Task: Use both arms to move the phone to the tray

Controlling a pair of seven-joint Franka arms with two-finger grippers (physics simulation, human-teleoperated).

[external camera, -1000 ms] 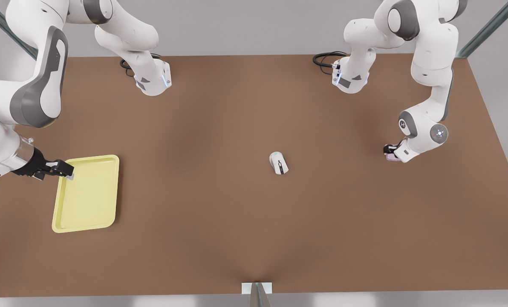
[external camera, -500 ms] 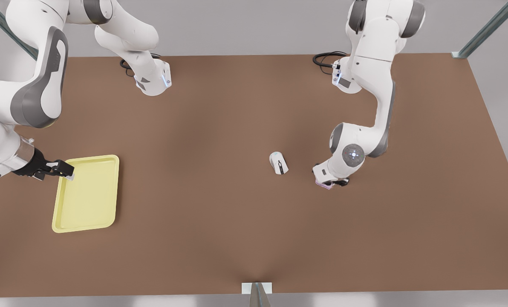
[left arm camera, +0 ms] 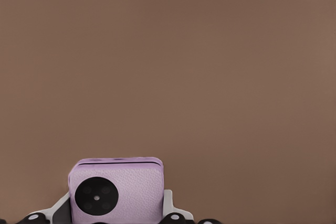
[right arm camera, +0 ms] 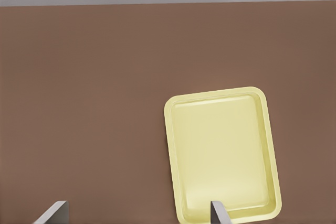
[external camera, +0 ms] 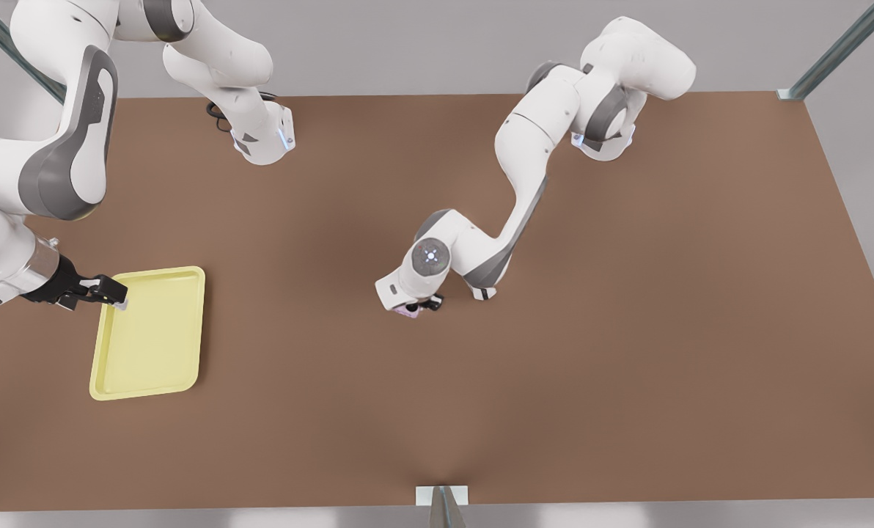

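Front view: left gripper point(external camera: 416, 304) low over the middle of the brown table point(external camera: 628, 367), clamped on the pale lilac phone point(external camera: 408, 311), of which just a sliver peeks out under the wrist; long axis not readable here. White mouse point(external camera: 483, 293) mostly hidden behind that arm's forearm. Right gripper point(external camera: 114, 295) at the front view's left, above the far left corner of the yellow tray point(external camera: 151, 345), fingers spread with nothing between them. Tray long axis running away from the camera; phone well apart from it.

Left wrist view: phone point(left arm camera: 116, 190) gripped between the fingers point(left arm camera: 168, 205), camera lens toward the lens-side face, free end pointing out away from the gripper, above bare table.

Right wrist view: tray point(right arm camera: 223, 153) below, both fingertips point(right arm camera: 218, 212) wide apart, one over the tray's rim.
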